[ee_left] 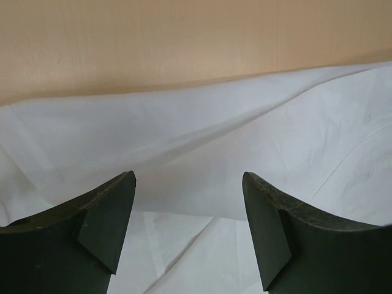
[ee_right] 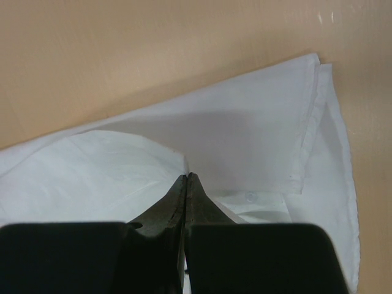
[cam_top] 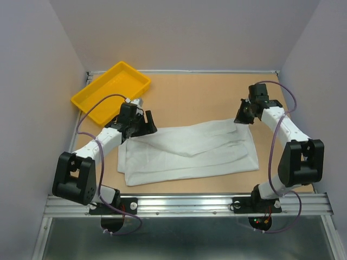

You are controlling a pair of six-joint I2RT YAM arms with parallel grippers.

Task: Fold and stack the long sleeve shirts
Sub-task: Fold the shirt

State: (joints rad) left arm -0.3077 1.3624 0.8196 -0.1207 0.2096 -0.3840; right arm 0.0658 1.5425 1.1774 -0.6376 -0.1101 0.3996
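Shirt (cam_top: 190, 151) lies as a long folded strip across the near desk (cam_top: 206, 92). Left claw (cam_top: 145, 125) hangs open and empty over its far left corner. Right claw (cam_top: 239, 119) is closed on cloth above the far right end.

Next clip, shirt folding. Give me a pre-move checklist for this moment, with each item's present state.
1. Left gripper ready to grasp: ok, jaws apart over the far left edge of the shirt.
2. Right gripper ready to grasp: not ok, jaws shut near the shirt's far right corner.
3. Cloth caught in the shut jaws: yes.
4. Shirt lying wholly on the table: not ok, the right gripper holds part of it up.
5. Fold finished: not ok, the shirt lies as one long band.
6. Yellow tray apart from the shirt: ok.
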